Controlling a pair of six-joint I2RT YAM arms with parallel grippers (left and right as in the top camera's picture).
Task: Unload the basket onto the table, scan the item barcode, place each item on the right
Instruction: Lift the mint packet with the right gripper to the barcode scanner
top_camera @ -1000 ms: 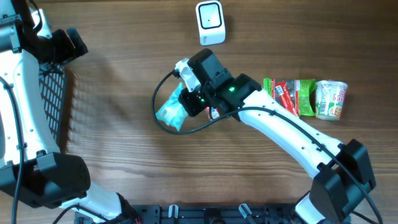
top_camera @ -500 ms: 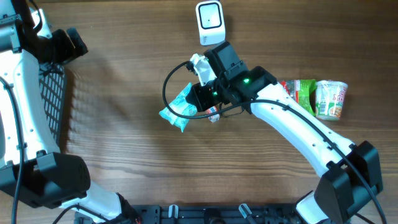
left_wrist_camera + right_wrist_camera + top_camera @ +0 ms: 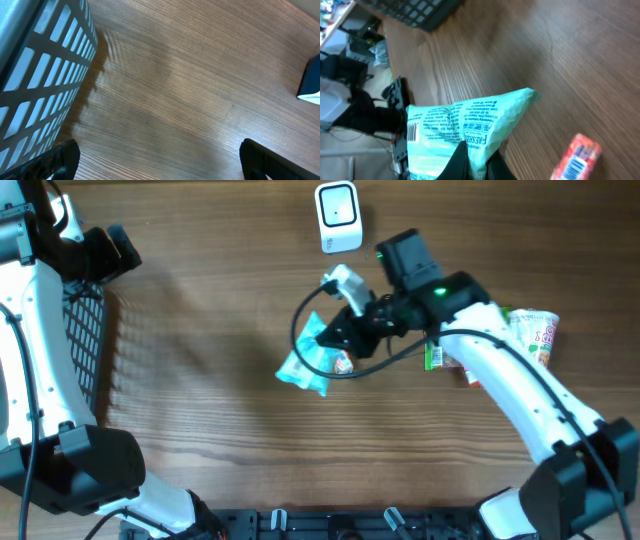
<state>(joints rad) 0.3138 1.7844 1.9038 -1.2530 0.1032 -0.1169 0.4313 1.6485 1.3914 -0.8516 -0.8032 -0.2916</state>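
- The right gripper [image 3: 333, 345] was pressed together on a mint-green crinkled plastic packet [image 3: 303, 364], pinching its edge. In the right wrist view the dark fingers [image 3: 470, 162] were closed on the lower seam of the packet [image 3: 465, 127].
- Over the last second the right arm had swung to the right over the middle of the wooden table [image 3: 200, 430]. It carried the packet to the right and closer to the white box-shaped barcode scanner [image 3: 338, 218].
- The packet hung well short of the scanner, on its near-left side. It was apart from the scanner and not in front of its window.
- The wrist had also turned, so the packet's printed back faced the wrist camera, with the printed barcode [image 3: 411, 132] on its left part. I could not tell whether that code faced the scanner.
- A small red wrapped sweet [image 3: 576, 156] lay on the table just under the gripper. The arm now crossed over the row of snacks beside the paper noodle cup [image 3: 531, 338].
- The left gripper [image 3: 157, 160] was spread wide and empty beside the grey lattice basket [image 3: 35, 95], taking no part.
- I judged the item picked up and halfway presented. What remained was to bring the code squarely before the scanner.
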